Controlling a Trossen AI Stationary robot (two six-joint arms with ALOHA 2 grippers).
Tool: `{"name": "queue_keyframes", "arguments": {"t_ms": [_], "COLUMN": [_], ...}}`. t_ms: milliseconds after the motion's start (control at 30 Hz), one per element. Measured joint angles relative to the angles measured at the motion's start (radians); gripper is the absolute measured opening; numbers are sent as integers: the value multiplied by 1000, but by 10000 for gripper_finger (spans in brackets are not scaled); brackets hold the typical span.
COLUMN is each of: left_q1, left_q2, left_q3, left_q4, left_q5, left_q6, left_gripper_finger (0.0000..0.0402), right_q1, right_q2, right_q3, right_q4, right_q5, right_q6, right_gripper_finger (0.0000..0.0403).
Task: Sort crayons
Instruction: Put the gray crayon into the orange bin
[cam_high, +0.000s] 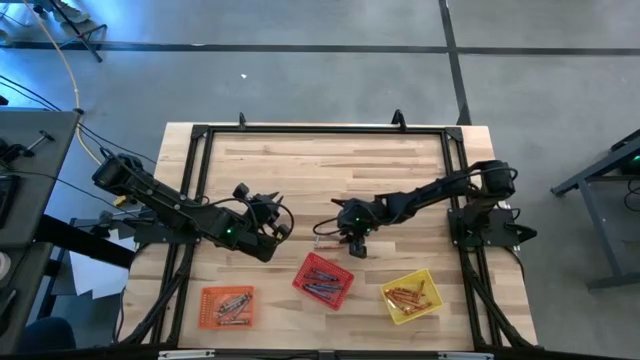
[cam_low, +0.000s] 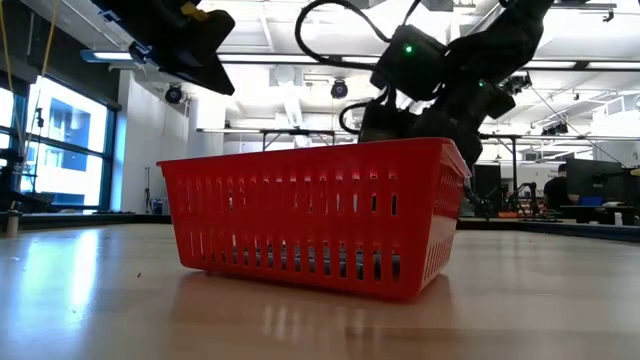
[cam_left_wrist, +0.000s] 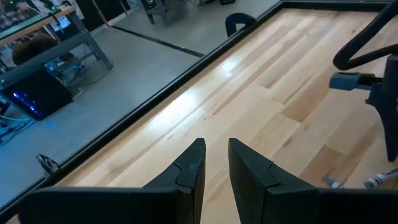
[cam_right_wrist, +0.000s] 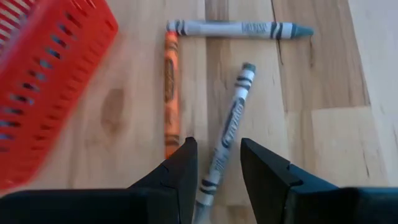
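Three loose crayons lie flat on the wooden table, right of the red basket (cam_right_wrist: 43, 93) in the right wrist view. They are a grey one (cam_right_wrist: 239, 29), an orange one (cam_right_wrist: 170, 93) and a second grey one (cam_right_wrist: 229, 127). My right gripper (cam_right_wrist: 217, 171) is open and low over the table. Its fingers stand on either side of the second grey crayon's near end, and I see no touch. In the high view it hovers at the table's middle (cam_high: 352, 243), with the crayons (cam_high: 325, 241) beside it. My left gripper (cam_left_wrist: 215, 163) hangs above the table at centre left (cam_high: 278, 228), slightly open with nothing between its fingers.
Three mesh baskets holding crayons stand along the near edge: orange (cam_high: 228, 306), red (cam_high: 323, 280), yellow (cam_high: 410, 297). In the low view the red basket (cam_low: 310, 230) hides the right gripper's fingers. A black frame (cam_high: 320, 130) borders the table.
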Motion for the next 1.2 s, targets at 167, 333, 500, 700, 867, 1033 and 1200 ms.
{"name": "queue_keyframes", "arguments": {"t_ms": [167,333,500,700,867,1033,1200], "left_q1": [0,0,-1,-1,-1,-1,-1], "left_q2": [0,0,0,0,0,0,0], "left_q3": [0,0,0,0,0,0,0], "left_q4": [0,-1,-1,0,0,3,8], "left_q5": [14,14,14,14,13,14,13], "left_q6": [12,11,11,8,8,7,-2], "left_gripper_finger": [60,60,60,60,60,60,60], "right_q1": [0,3,2,2,0,-3,-6], "right_q2": [23,29,31,31,32,10,-68], "right_q3": [7,8,8,8,7,3,-1], "right_q4": [-2,-9,-16,-34,-36,-40,-73], "right_q5": [35,69,95,111,101,80,86], "right_q6": [-28,-70,-145,-181,-173,-154,-176], "right_gripper_finger": [116,116,90,27,8,4,2]}}
